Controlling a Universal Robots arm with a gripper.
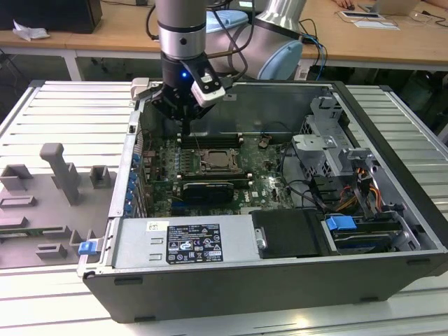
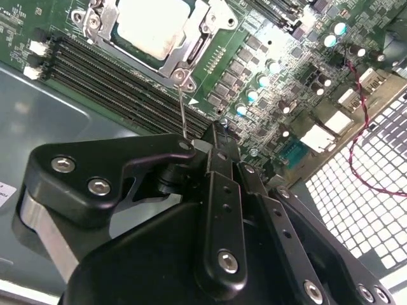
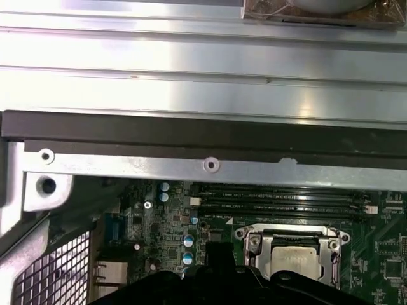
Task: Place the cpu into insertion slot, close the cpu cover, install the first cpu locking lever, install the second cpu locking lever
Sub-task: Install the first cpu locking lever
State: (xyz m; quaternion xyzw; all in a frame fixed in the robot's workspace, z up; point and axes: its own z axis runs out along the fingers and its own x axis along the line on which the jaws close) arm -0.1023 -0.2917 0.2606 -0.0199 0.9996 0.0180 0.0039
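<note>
An open desktop computer case (image 1: 392, 210) lies on its side on a ribbed metal table (image 1: 63, 105), and the arm reaches down into it near the far wall, on the exterior view's left. The gripper (image 1: 183, 112) hangs just above the motherboard (image 1: 262, 175), over the memory slots (image 1: 210, 138) that run between the case wall and the processor socket. In the second wrist view the gripper (image 2: 219, 136) has its black fingers (image 2: 222, 190) drawn together into a narrow tip, and a thin metal rod, the cpu locking lever (image 2: 182, 105), rises from a hinge at the corner of the socket up to that tip; whether the fingers actually clamp the rod or only touch it I cannot tell. The cpu (image 2: 156, 25) sits in the socket with its pale metal top showing, and the cpu cover (image 2: 191, 44) lies flat around it as a silvery frame. In the first wrist view the cpu (image 3: 292, 259) and the cpu cover (image 3: 254, 244) are seen beside the memory slots (image 3: 280, 202), with the dark edge of the case wall (image 3: 191, 136) above them. In the exterior view the cpu (image 1: 215, 160) lies at the middle of the board, near the gripper but apart from it. A power supply (image 1: 189, 241) with a label lies along the near side of the case, and a grey moulded fixture (image 1: 59, 175) stands on the table at the exterior view's left.
</note>
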